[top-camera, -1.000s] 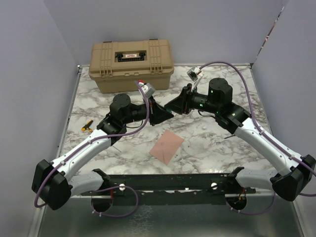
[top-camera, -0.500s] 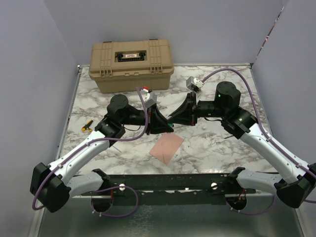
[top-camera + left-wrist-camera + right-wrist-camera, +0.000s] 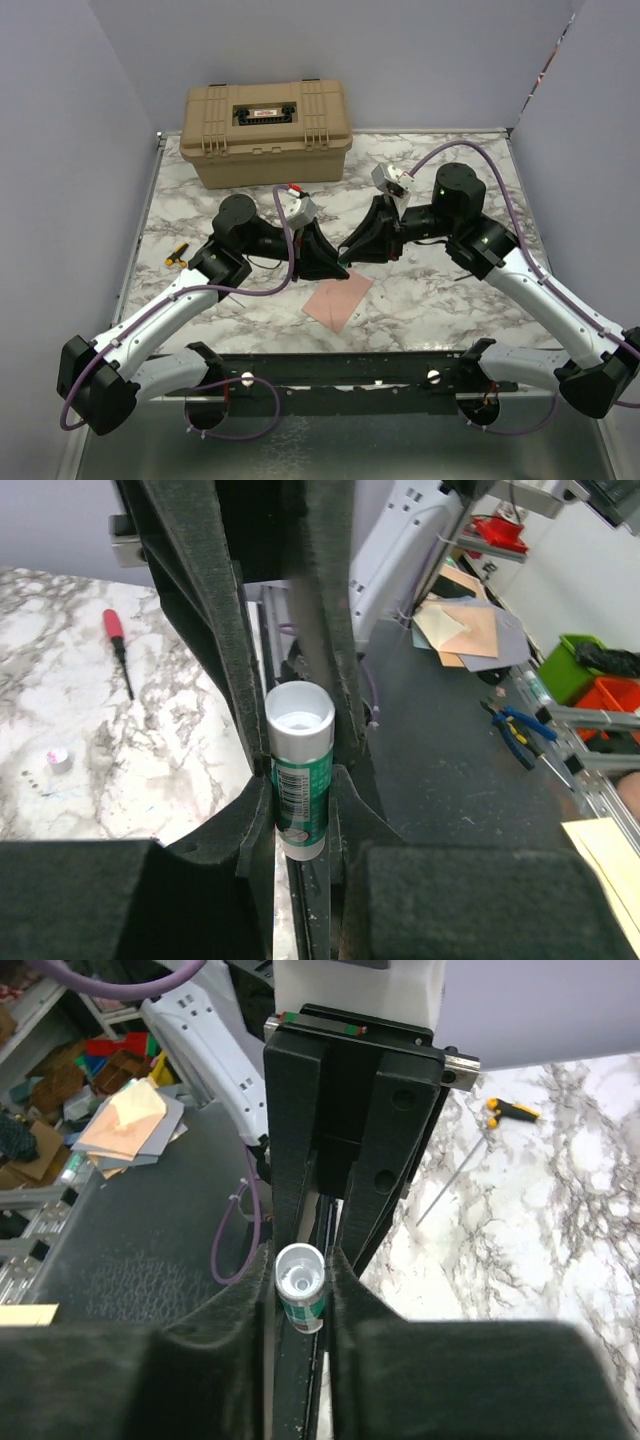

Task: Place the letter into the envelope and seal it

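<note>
The pinkish-brown envelope [image 3: 338, 298] lies flat on the marble table near the front edge. The letter is not in view. My left gripper [image 3: 333, 264] and right gripper [image 3: 352, 256] meet tip to tip just above the envelope's far edge. Between them is a green-and-white glue stick [image 3: 299, 770]. The left gripper [image 3: 300, 805] is shut on its green body. The right gripper [image 3: 300, 1295] is slightly open around its white end, which shows in the right wrist view [image 3: 300, 1278]. The stick is barely visible from above.
A tan plastic case [image 3: 265, 132] stands at the back of the table. A yellow-handled screwdriver [image 3: 176, 256] lies at the left, beside my left arm. A red-handled screwdriver [image 3: 117, 640] lies on the marble in the left wrist view. Grey walls enclose the table.
Both grippers have come up and toward the front together, from mid-table to just above the envelope's far edge. The envelope has not moved.
</note>
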You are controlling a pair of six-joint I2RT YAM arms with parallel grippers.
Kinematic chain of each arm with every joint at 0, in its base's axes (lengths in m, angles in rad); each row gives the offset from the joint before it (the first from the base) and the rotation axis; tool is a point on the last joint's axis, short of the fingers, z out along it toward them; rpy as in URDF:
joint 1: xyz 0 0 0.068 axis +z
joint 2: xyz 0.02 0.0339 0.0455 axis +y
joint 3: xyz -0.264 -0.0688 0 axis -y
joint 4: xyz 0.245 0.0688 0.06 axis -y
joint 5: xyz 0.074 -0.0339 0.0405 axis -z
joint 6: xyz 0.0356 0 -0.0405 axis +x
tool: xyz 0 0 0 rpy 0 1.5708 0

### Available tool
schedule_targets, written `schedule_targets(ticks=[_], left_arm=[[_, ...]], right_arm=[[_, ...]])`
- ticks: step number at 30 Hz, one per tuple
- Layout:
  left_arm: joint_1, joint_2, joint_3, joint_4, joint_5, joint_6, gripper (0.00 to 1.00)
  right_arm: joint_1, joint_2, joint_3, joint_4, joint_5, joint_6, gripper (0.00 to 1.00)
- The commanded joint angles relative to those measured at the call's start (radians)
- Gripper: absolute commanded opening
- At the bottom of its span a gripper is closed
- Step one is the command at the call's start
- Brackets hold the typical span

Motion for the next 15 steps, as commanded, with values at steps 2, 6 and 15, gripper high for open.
schedule_targets(ticks=[2, 6, 15], left_arm=[[0.008, -0.005, 0.01, 0.003, -0.207, -0.014, 0.0], [0.009, 0.017, 0.006, -0.011, -0.455, -0.072, 0.0], [0.009, 0.053, 0.038, -0.003, -0.905, -0.386, 0.0]], right_arm=[[0.0, -0.013, 0.046, -0.014, 0.345, 0.118, 0.54], [0.002, -0.054, 0.028, -0.03, 0.762, 0.242, 0.73], [0.001, -0.159, -0.153, 0.06, 0.867, 0.245, 0.68]])
